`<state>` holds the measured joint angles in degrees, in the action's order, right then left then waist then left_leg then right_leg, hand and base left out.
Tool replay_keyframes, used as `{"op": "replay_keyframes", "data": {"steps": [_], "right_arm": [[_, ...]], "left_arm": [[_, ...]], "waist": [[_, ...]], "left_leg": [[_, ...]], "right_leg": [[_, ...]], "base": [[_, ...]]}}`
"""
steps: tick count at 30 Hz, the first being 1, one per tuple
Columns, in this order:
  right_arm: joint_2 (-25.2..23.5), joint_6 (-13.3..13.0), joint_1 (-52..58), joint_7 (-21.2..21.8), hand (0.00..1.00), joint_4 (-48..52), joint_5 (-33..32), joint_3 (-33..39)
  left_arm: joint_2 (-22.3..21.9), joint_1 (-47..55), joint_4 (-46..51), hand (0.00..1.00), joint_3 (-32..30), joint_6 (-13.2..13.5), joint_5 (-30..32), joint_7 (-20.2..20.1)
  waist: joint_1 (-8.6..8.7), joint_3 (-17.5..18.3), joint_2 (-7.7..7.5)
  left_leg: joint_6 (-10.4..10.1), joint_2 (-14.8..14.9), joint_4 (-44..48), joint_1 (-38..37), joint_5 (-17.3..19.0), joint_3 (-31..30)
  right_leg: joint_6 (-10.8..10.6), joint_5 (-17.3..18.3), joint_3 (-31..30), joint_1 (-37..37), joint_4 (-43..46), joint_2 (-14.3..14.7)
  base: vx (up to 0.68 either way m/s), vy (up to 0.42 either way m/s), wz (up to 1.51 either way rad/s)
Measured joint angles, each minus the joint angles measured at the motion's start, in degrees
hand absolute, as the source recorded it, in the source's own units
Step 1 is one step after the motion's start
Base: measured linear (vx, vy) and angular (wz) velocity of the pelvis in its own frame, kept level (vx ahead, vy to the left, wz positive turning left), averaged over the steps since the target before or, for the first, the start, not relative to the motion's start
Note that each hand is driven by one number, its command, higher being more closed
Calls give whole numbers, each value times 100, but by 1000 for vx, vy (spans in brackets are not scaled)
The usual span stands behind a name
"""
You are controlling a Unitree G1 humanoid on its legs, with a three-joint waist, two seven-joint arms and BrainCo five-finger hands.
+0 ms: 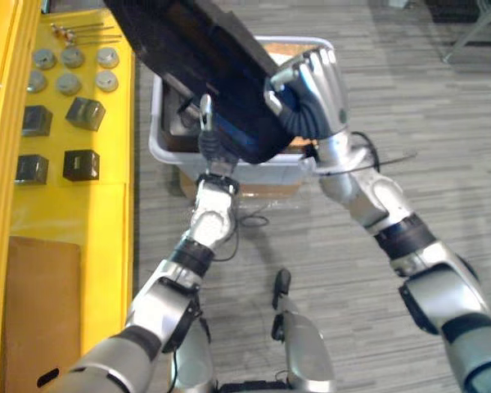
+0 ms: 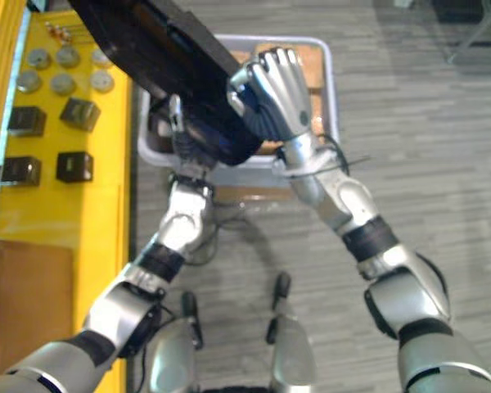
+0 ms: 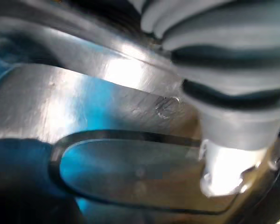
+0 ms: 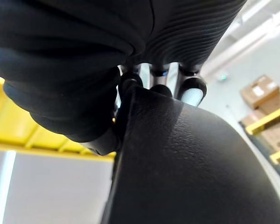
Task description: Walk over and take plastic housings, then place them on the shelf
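Note:
A large black plastic housing [image 1: 196, 57] hangs tilted above a clear bin [image 1: 158, 139], carried between both hands. My right hand [image 1: 315, 90] has its fingers curled over the housing's right edge; in the right wrist view the fingertips [image 4: 192, 88] hook over the textured black rim [image 4: 186, 163]. My left hand [image 1: 215, 155] comes up from below at the housing's lower edge, with its thumb [image 1: 204, 110] lying on the near face and the other fingers hidden behind it. The left wrist view sees the housing's glossy inner face [image 3: 107, 116] from very close.
A yellow shelf [image 1: 106, 229] runs along the left, holding round metal discs [image 1: 72, 59], dark square blocks [image 1: 83, 112] and a brown cardboard sheet [image 1: 41, 311]. The bin stands on a cardboard box on the grey plank floor beside the shelf, with brown cardboard inside it [image 2: 311, 61].

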<state>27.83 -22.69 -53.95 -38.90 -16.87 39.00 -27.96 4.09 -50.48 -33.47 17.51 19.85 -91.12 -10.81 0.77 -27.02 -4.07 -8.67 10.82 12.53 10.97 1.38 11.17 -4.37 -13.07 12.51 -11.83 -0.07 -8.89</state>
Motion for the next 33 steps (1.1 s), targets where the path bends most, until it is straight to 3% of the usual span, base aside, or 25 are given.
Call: {"op": "replay_keyframes", "data": {"steps": [9,10,14,19,27,33], "right_arm": [[4,4,185,-1,100,2,2,-26],[2,13,202,-1,0,-20,2,-23],[-3,53,218,13,0,-33,2,-19],[-12,132,242,257,0,-168,-10,-33],[-72,200,291,279,0,-416,-51,-137],[-77,434,358,504,0,-491,-245,-122]], "left_arm": [[42,179,91,100,-5,-5,849,494],[71,195,95,100,-3,-20,1059,596],[281,348,345,100,64,-153,1767,949],[495,412,352,100,124,-369,2228,1220],[680,594,353,100,76,-511,2968,1484],[676,603,456,100,-69,-610,4067,2153]], "waist": [[11,0,-1],[8,0,-1],[9,1,-1],[0,1,-2],[-15,31,-52],[-58,32,-52]], "left_leg": [[1,-3,-14,2,1,-3],[2,-5,-14,3,1,-7],[2,-8,-11,1,1,-7],[2,-9,-2,1,0,-12],[3,-16,6,-1,0,-86],[3,-18,8,-12,0,-118]], "right_leg": [[0,0,7,-1,-1,-1],[1,-1,8,-1,-1,-2],[0,0,6,0,-1,-4],[1,-1,9,5,0,-5],[2,-2,29,56,-11,-4],[0,-5,54,107,-48,-1]], "base": [[0,0,0],[0,0,0],[0,0,0],[0,0,0],[0,0,3],[-1,2,2]]}}
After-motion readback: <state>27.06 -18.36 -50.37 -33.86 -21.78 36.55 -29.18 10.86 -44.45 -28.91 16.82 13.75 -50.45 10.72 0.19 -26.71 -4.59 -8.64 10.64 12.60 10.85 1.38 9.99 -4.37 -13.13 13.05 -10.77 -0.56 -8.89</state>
